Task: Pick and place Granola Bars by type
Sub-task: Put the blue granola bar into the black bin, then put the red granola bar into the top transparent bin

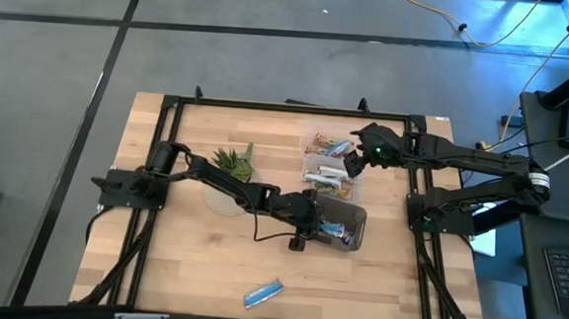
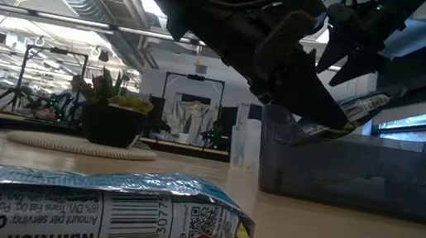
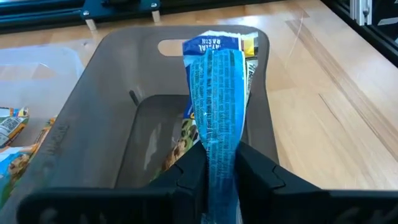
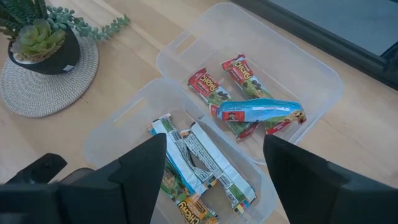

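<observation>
My left gripper (image 3: 221,167) is over the near end of a dark grey bin (image 3: 93,93), shut on a blue granola bar (image 3: 214,93) that reaches out over the bin. The low view shows this bar (image 2: 356,110) slanting above the bin's rim (image 2: 359,148). Another bar (image 3: 181,138) lies inside the bin. A second blue bar (image 1: 263,294) lies flat on the table near its front edge. My right gripper (image 4: 214,146) hangs open above two clear bins; one holds silvery-white bars (image 4: 205,162), the other red-and-green bars (image 4: 214,87) with a blue one (image 4: 261,112) on top. My left gripper pinches the blue bar's near end (image 3: 219,155) between its two fingers (image 3: 189,177). The fingers slant down from the table's left side and lie along the bar. The bar's broad face is turned up, its far end (image 3: 217,46) raised over the bin's inside.
A potted green plant (image 1: 235,162) on a round woven mat stands left of the clear bins (image 1: 329,167). Dark frame rails run along the table's edges (image 1: 169,113). Bare wood lies at the table's front around the loose blue bar.
</observation>
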Controlling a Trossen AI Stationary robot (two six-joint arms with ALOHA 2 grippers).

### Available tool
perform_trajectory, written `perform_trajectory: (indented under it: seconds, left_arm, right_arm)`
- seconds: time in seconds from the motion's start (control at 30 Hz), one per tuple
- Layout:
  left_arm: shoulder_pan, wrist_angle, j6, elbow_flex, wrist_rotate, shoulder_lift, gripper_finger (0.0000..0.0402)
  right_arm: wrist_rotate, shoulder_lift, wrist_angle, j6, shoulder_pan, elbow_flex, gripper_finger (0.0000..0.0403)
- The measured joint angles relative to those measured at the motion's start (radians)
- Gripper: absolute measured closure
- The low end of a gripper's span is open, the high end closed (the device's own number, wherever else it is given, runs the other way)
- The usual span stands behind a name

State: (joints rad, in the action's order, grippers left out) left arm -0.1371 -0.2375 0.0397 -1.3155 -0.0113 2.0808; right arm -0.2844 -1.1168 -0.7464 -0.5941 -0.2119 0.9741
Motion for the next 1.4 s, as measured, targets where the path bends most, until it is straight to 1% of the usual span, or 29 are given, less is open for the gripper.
perform_trajectory:
  seconds: [0.13, 0.23, 0.4, 0.57, 0.7, 0.77, 0.9, 1.07, 1.17, 1.27, 1.4]
  left_arm:
    - [0.002, 0.002, 0.000, 0.000, -0.007, 0.000, 0.0315]
    - [0.002, 0.003, 0.000, 0.000, -0.056, 0.000, 0.0290]
    - [0.002, 0.012, 0.001, 0.000, -0.127, 0.000, 0.0238]
    - [0.002, 0.090, 0.001, 0.000, -0.206, -0.035, 0.0183]
    - [-0.007, 0.174, -0.001, 0.000, -0.223, -0.094, 0.0154]
    - [-0.015, 0.216, 0.000, 0.000, -0.222, -0.136, 0.0148]
    - [-0.036, 0.368, -0.013, 0.000, -0.215, -0.237, 0.0147]
    - [-0.061, 0.597, -0.135, 0.000, -0.191, -0.375, 0.0150]
    - [-0.081, 0.698, -0.207, 0.000, -0.146, -0.436, 0.0150]
    - [-0.107, 0.748, -0.260, 0.000, -0.099, -0.476, 0.0150]
    - [-0.156, 0.745, -0.338, 0.000, -0.036, -0.488, 0.0150]
  right_arm:
    - [0.000, 0.000, 0.000, 0.000, 0.000, 0.000, 0.0131]
    - [0.000, 0.000, 0.000, 0.000, 0.000, 0.000, 0.0131]
    - [-0.001, 0.000, 0.000, 0.000, 0.000, 0.000, 0.0131]
    - [-0.001, 0.000, -0.001, 0.001, 0.000, 0.000, 0.0131]
    - [-0.001, 0.000, -0.007, 0.005, 0.000, 0.000, 0.0131]
    - [-0.002, 0.000, -0.007, 0.005, 0.000, 0.000, 0.0131]
    - [-0.002, 0.000, -0.007, 0.005, 0.000, 0.000, 0.0131]
    - [-0.002, -0.001, -0.007, 0.005, 0.000, 0.000, 0.0131]
    - [-0.003, -0.001, -0.007, 0.001, 0.000, 0.000, 0.0131]
    - [-0.008, -0.001, -0.007, 0.001, 0.000, 0.000, 0.0131]
    - [-0.010, -0.001, -0.006, 0.003, 0.000, 0.000, 0.0131]
